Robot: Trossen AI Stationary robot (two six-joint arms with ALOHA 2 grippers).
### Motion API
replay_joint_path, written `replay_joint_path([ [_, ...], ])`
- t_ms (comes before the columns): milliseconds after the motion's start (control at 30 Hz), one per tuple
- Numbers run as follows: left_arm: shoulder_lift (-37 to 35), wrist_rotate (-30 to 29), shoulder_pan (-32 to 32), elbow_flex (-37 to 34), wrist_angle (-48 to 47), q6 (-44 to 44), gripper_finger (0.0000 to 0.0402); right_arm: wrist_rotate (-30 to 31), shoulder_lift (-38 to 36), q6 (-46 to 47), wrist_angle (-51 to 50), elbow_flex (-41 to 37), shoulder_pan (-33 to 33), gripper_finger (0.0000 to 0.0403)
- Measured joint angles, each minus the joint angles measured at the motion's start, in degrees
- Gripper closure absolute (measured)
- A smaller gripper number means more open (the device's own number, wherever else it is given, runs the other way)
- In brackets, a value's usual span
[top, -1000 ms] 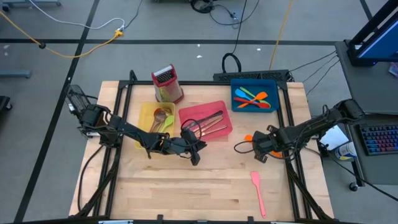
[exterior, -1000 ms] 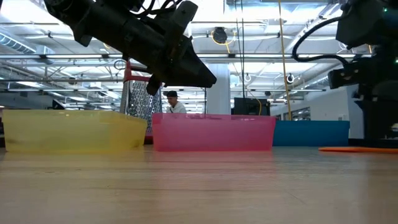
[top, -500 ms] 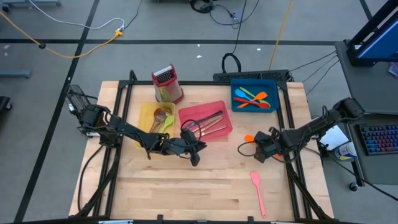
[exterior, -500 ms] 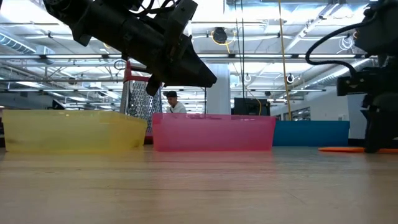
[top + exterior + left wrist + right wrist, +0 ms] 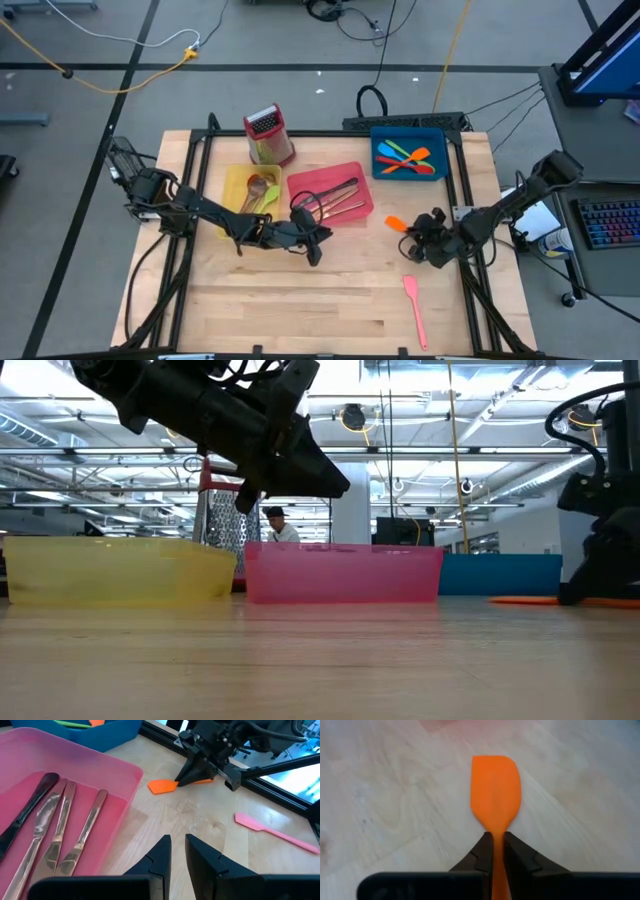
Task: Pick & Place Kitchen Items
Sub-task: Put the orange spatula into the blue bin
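Cutlery (image 5: 60, 835) in middle tray (image 5: 358, 178) (between two others).

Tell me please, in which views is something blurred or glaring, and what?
Low view: bright ceiling lights glare behind the left claw, a dark silhouette; the near tabletop is soft. Right wrist view: the orange spatula is slightly blurred. Left wrist view: the claw's own fingers are soft.
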Motion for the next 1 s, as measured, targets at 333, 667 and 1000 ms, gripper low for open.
replay_joint_path([
  [333, 0.0, 0.0, 0.0, 0.0, 0.2, -0.2, 0.0346, 3.6, 0.1, -6.9, 12.8, -0.1, 2.5, 0.0402],
  [667, 0.0, 1.1, 0.0, 0.0, 5.7, -0.3, 0.0346, 0.1, 2.1, -14.5, 13.1, 0.0, 2.7, 0.0402],
  [1000, 0.0, 6.9, 0.2, 0.0, 13.2, 12.4, 0.0346, 3.5, -0.2, -31.2, 24.8, 0.1, 3.0, 0.0340],
])
